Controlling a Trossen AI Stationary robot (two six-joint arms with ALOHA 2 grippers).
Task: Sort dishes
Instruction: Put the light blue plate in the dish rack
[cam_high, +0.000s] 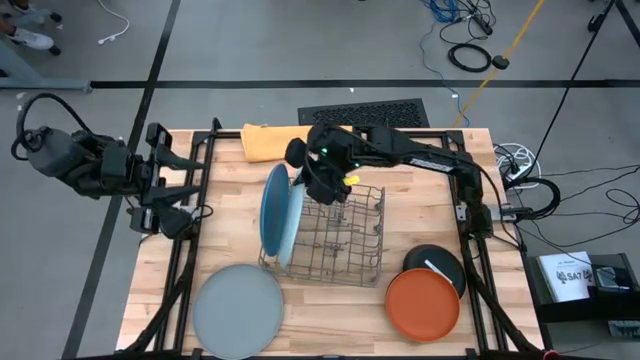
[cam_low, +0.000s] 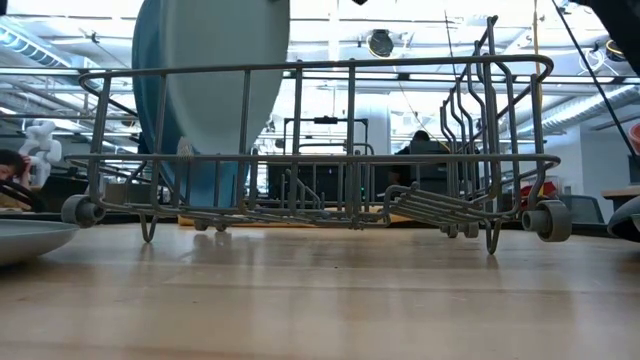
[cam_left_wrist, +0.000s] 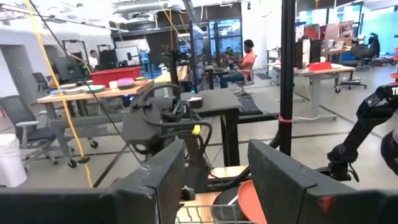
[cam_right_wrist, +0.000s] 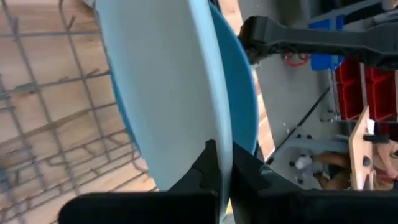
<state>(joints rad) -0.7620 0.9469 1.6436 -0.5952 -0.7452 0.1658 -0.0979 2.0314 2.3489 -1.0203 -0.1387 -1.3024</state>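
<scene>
I see right gripper (cam_right_wrist: 224, 163) jaws pinched on light blue plate (cam_high: 287, 215) rim in rack (cam_high: 340, 240); left gripper (cam_high: 190, 185) jaws parted, empty. Plate likely stiff, slick, breakable; rim is best hold.

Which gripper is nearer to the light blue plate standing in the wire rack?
The right. The right gripper is over the wire rack, shut on the rim of the light blue plate. The left gripper waits at the table's left edge, well clear of it.
</scene>
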